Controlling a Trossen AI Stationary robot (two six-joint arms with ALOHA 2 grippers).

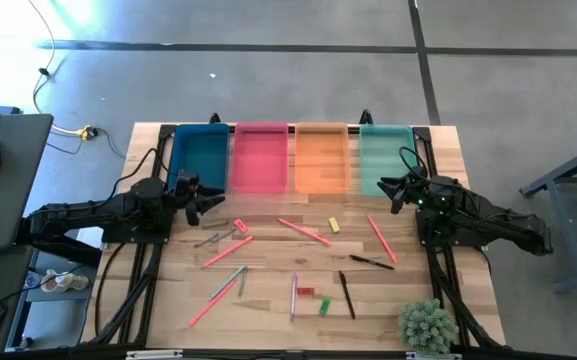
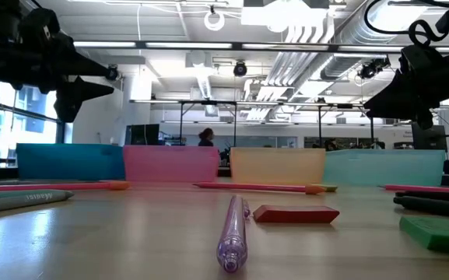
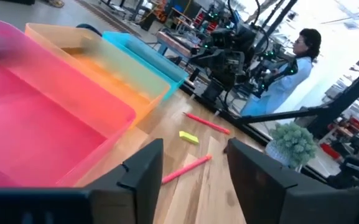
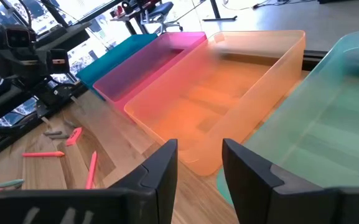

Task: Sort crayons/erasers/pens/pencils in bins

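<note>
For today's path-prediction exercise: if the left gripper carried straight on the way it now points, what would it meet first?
Probably the right arm across the table, after passing above the pencils and the yellow eraser; depth is uncertain.

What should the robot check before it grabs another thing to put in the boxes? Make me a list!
1. Left gripper empty: ok. Its fingers are apart with nothing between them, beside the pink bin.
2. Right gripper empty: ok. Its fingers are apart with nothing between them, over the near edge of the mint-green bin.
3. All four bins lined up at the table's far edge, teal-blue bin included: ok.
4. Things left to sort: not ok. Pencils, pens and the yellow eraser lie on the table.
5. What is already inside the bins: cannot tell.
</note>
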